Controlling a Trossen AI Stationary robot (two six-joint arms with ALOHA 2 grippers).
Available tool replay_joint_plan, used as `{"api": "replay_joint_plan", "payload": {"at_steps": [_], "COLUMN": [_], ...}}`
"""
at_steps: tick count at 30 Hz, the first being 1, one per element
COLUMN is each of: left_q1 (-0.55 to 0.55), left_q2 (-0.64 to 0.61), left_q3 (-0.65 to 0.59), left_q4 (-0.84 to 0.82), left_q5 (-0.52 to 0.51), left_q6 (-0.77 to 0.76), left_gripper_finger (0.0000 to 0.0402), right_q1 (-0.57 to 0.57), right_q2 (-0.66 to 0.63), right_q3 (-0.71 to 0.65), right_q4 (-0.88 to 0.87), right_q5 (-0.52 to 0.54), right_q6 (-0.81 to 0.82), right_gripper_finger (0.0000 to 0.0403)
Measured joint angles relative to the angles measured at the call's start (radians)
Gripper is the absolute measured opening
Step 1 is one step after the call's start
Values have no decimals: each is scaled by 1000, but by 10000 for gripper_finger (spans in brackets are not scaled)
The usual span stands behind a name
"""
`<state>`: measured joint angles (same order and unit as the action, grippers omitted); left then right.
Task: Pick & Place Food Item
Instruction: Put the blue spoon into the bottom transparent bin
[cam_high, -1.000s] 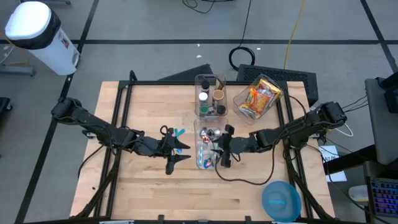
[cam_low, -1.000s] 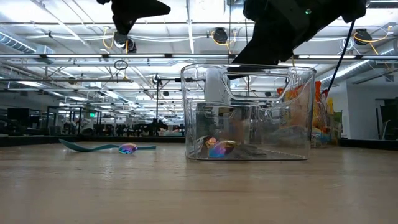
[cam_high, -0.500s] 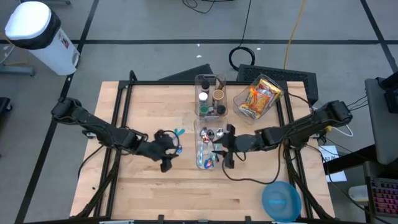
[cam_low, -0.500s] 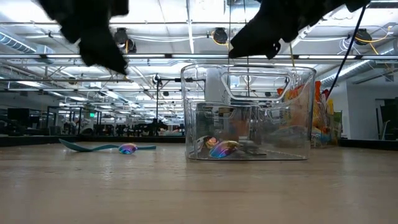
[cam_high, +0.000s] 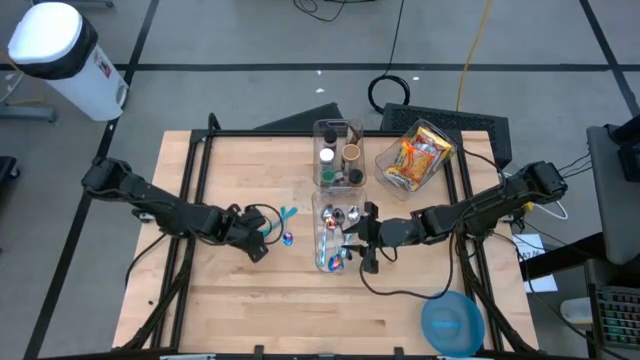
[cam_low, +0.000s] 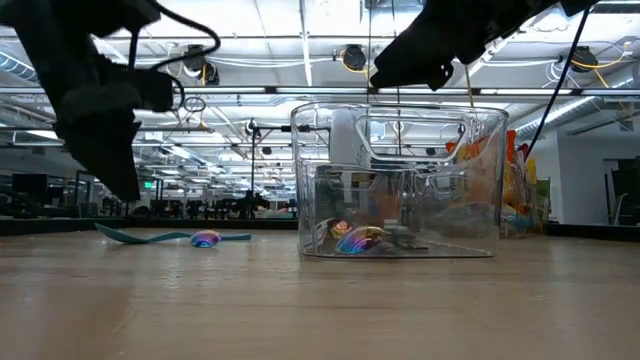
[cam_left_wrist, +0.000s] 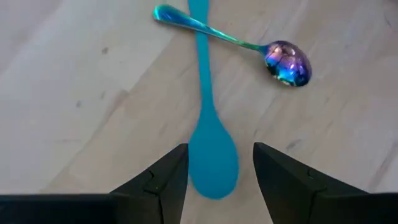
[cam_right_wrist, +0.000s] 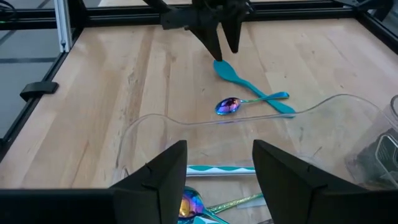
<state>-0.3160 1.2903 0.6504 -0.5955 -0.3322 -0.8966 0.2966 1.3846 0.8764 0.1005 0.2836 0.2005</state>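
In the middle of the high view, the left gripper hangs over the bowl of the blue spoon, its fingers spread and holding nothing. A rainbow spoon lies across the blue handle. Right of centre, the right gripper is over the clear bin, fingers spread, empty.

Surface: pale wood, matt, fine grain. Teal spoon: smooth plastic, slight sheen. Iridescent spoon: polished metal, rainbow gloss. Bin: clear glossy plastic. Left tool fingers: dark matt plastic. Snack bag: shiny wrapper.
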Motion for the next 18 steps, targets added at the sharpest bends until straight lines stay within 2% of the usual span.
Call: {"api": "replay_joint_plan", "payload": {"at_steps": [8, 12, 18], "left_q1": [70, 70, 70], "left_q2": [0, 0, 0], "left_q3": [-90, -108, -138], "left_q4": [155, 160, 162], "left_q5": [132, 134, 82], "left_q6": [57, 64, 56], "left_gripper_finger": [189, 189, 189], "right_q1": [0, 0, 0], "right_q2": [0, 0, 0], "right_q3": [0, 0, 0], "right_q4": [0, 0, 0], "right_q5": [0, 0, 1], "right_q6": [-1, -2, -3], "right_gripper_finger": [175, 172, 173]}}
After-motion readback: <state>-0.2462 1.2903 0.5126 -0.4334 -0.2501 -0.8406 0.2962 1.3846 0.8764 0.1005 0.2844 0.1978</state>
